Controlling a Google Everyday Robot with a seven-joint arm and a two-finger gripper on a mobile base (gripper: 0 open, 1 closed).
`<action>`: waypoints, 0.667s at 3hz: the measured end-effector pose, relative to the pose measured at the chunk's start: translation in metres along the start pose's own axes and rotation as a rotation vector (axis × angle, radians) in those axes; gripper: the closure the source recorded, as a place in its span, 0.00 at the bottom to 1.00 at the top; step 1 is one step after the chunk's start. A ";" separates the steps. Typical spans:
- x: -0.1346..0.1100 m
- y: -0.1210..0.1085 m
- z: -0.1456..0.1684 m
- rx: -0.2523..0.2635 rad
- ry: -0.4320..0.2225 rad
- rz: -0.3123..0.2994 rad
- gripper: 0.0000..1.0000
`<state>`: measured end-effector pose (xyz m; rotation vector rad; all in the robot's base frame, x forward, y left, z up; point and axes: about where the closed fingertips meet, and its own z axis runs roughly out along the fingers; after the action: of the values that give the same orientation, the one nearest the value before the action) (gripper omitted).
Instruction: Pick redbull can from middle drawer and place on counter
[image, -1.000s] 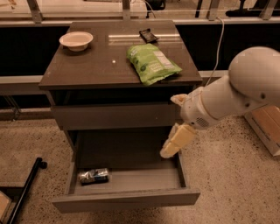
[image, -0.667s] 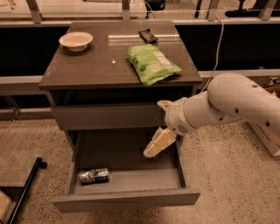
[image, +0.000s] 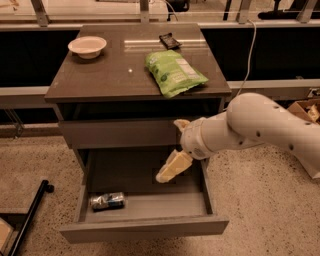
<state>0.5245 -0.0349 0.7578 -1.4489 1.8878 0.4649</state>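
The redbull can (image: 107, 201) lies on its side in the front left of the open middle drawer (image: 145, 227), silver with blue patches. My gripper (image: 170, 169) hangs over the drawer's middle, to the right of and above the can, apart from it. The white arm reaches in from the right. The counter (image: 115, 75) is the dark glossy top of the cabinet above.
On the counter sit a white bowl (image: 87, 46) at back left, a green snack bag (image: 174, 72) at right and a small dark object (image: 170, 40) at the back. A closed drawer front (image: 120, 134) is above the open one. A black pole (image: 27, 220) lies on the floor at left.
My arm and gripper have moved left and slightly down, from beside the drawer's right side to over its middle. The can has not moved.
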 end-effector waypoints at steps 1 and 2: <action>-0.004 0.004 0.062 -0.025 -0.068 -0.007 0.00; 0.000 0.005 0.128 -0.078 -0.130 -0.002 0.00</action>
<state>0.5598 0.0500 0.6690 -1.4342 1.7827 0.6232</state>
